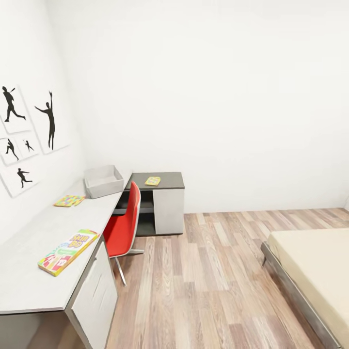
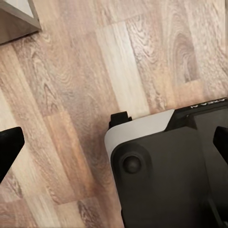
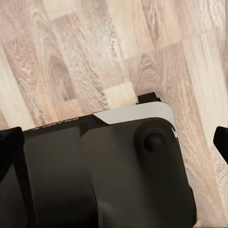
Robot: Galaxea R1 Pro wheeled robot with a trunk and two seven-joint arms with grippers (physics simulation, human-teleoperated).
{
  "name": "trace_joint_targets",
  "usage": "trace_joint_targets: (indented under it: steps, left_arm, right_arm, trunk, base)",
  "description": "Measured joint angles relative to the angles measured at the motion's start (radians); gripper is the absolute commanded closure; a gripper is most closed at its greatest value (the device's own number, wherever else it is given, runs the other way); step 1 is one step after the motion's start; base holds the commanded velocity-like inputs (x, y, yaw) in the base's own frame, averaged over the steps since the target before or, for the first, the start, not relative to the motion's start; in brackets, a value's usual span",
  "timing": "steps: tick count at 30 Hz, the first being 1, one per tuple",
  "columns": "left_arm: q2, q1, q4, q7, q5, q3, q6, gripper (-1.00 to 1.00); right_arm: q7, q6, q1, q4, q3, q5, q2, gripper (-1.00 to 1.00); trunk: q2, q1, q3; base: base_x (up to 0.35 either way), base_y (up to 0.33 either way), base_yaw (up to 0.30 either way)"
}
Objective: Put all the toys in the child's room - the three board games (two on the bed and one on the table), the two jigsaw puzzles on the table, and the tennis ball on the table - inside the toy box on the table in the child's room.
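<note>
Child's room, white walls, wood-plank floor (image 1: 208, 281).

Long pale grey L-shaped surface (image 1: 29, 276) with white drawers, along the left wall, joined at the far end to a lower dark-grey-topped section (image 1: 165, 180).

Light grey open-topped toy box (image 1: 103, 181): standing on the pale surface at its far corner.

Yellow-green-red board game box with cartoon letters (image 1: 68, 251): flat on the near part of the pale surface, close to its front edge.

Thin flat jigsaw puzzle of interlocking multicoloured pieces (image 1: 69, 200): flat on the pale surface, near the toy box, apart from it.

Second small multicoloured flat rectangle (image 1: 153, 181): on the dark-grey top; too small to tell puzzle from game.

Red chair on metal legs (image 1: 123, 225): tucked beside the surface.

Low bed with beige mattress and dark grey frame (image 1: 315, 264): at the right.

Black silhouette prints (image 1: 29, 131): on the left wall.

Left fingers (image 2: 8, 151) and right fingers (image 3: 221, 141): over floor and the robot's dark base (image 2: 171, 175); dark tips at opposite picture edges, spread apart, holding nothing
</note>
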Motion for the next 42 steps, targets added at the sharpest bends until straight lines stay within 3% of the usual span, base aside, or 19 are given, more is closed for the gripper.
trace_joint_targets:
  steps: [25, 42]
  left_arm:
    - [0.003, 0.000, 0.000, 0.000, 0.000, -0.002, -0.002, -1.00]
    - [0.004, 0.000, 0.000, 0.000, 0.000, -0.003, -0.002, -1.00]
  right_arm:
    - [0.000, 0.000, 0.000, 0.000, -0.001, -0.002, -0.001, -1.00]
    - [0.000, -0.002, 0.000, 0.000, -0.001, -0.002, -0.002, -1.00]
  trunk:
    - [0.000, 0.000, -0.028]
    - [0.000, 0.000, -0.027]
  base:
    - [-0.029, 0.013, -0.204]
    - [0.146, 0.000, -0.284]
